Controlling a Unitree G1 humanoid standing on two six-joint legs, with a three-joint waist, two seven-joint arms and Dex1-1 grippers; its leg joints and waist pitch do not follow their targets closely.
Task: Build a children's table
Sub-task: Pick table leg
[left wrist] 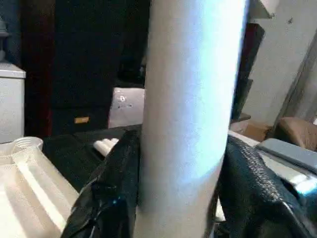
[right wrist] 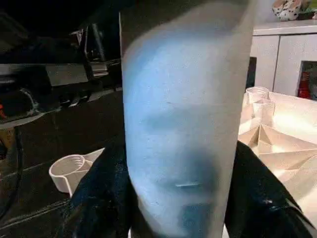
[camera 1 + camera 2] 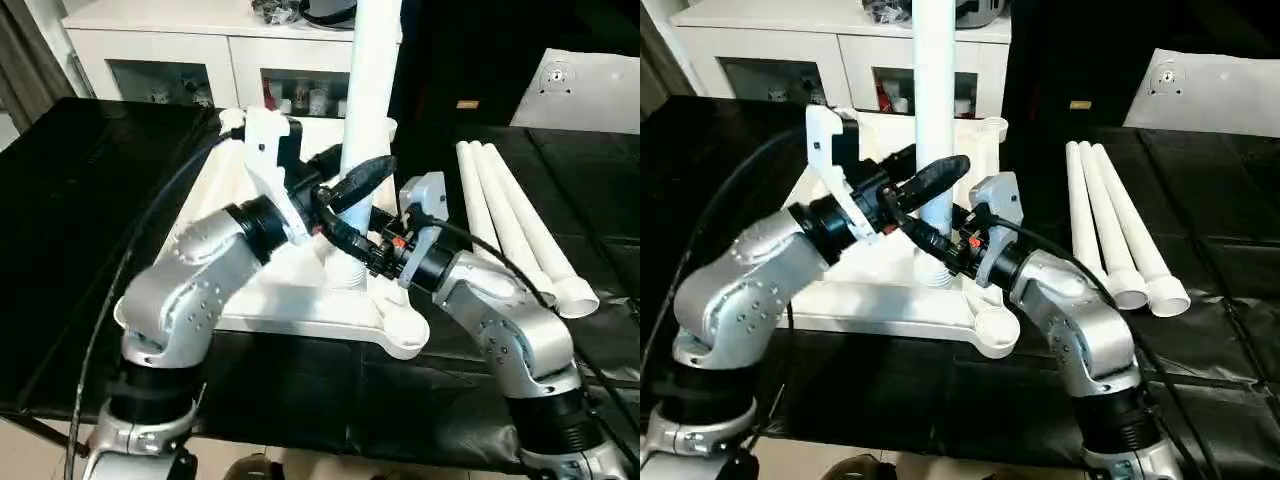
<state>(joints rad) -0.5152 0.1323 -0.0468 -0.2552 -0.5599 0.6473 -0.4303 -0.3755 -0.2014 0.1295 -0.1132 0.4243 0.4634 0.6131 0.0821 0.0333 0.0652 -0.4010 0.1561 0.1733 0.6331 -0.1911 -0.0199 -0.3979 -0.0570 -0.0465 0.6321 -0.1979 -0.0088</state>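
Observation:
The white tabletop (image 3: 300, 312) lies upside down on the black work table, ribbed underside up. Its near right corner socket (image 3: 405, 335) is empty. One white leg (image 3: 372, 90) stands upright over the tabletop, and its threaded lower end (image 3: 933, 270) sits just above the ribs. My left gripper (image 3: 362, 176) is shut on the leg at mid height; in the left wrist view a black finger (image 1: 111, 191) presses each side of the leg (image 1: 193, 74). My right gripper (image 3: 940, 245) is shut on the same leg (image 2: 183, 124) lower down, near the thread.
Three more white legs (image 3: 520, 220) lie side by side on the black cover to the right of the tabletop. A white glass-door cabinet (image 3: 180, 60) stands behind the table. A white panel (image 3: 590, 90) rests at the back right.

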